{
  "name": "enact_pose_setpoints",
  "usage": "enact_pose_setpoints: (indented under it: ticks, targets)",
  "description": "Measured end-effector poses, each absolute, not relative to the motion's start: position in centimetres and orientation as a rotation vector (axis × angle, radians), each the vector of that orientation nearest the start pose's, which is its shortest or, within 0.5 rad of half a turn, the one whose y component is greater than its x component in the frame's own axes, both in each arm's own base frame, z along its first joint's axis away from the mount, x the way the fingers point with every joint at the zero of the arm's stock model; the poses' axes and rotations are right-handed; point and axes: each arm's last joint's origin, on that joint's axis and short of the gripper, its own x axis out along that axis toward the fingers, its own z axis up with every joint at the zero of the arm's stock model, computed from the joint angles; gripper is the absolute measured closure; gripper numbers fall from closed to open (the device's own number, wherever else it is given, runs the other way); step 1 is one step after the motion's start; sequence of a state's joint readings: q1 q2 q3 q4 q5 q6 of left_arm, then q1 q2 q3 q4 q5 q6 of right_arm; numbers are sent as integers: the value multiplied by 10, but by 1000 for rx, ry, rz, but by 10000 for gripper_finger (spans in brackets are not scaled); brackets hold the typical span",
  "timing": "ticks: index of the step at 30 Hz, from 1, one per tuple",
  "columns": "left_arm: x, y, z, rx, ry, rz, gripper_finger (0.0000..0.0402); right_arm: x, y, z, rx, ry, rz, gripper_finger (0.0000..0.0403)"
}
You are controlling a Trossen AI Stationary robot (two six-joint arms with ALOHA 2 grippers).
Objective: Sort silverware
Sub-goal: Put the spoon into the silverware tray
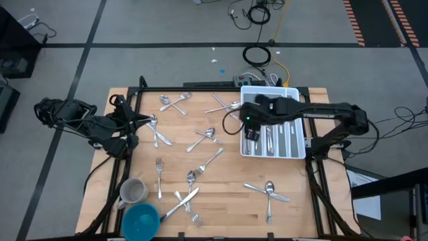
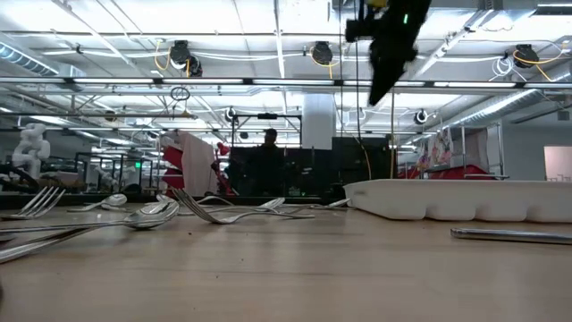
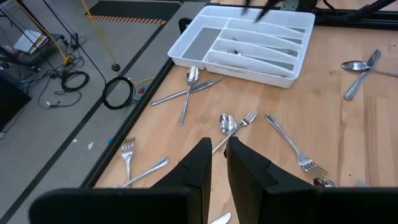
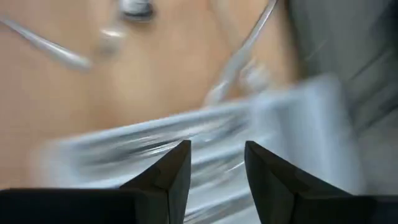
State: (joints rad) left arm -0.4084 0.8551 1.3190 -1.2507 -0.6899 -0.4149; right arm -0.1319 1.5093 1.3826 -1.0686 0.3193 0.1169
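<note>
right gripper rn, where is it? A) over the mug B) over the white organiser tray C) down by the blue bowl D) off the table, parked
B: in the high view the right gripper sits over the left end of the white organiser tray, jaws apart with nothing between them.

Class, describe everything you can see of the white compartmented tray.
The white compartmented tray looks like moulded plastic, rectangular with rounded corners and raised walls. Long slots run side by side, with one wider section at an end. It lies flat on the wooden table's far right part. Some silverware lies in its slots. The right gripper hangs open above it.
</note>
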Motion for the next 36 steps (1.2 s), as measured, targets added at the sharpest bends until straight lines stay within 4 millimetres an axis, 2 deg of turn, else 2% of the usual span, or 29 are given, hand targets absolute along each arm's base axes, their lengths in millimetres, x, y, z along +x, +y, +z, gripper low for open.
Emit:
enact_pose_setpoints:
  ticks: [2, 4, 7, 11, 15, 19, 24, 29, 36]
  targets:
    - [102, -24, 402, 15, 599, 397, 346, 279, -34, 312, 279, 1216, -490, 262]
    - [102, -24, 402, 15, 599, 397, 346, 275, -13, 309, 443, 1278, -486, 262]
    - [102, -24, 402, 16, 599, 397, 346, 267, 31, 297, 512, 1364, -477, 261]
    - [102, -24, 402, 8, 608, 377, 346, 248, 87, 279, 636, 1394, -625, 261]
    - [102, -25, 402, -2, 620, 349, 346, 230, 143, 265, 875, 1287, -724, 258]
    - [102, -25, 402, -3, 622, 345, 346, 214, 180, 250, 1066, 1198, -801, 241]
    - [102, -25, 402, -4, 621, 345, 346, 206, 205, 234, 1165, 1182, -883, 218]
    - [102, -26, 402, -12, 619, 335, 346, 216, 219, 211, 1191, 1208, -925, 210]
    - [102, -26, 402, -14, 621, 330, 346, 232, 221, 175, 1158, 1249, -1044, 210]
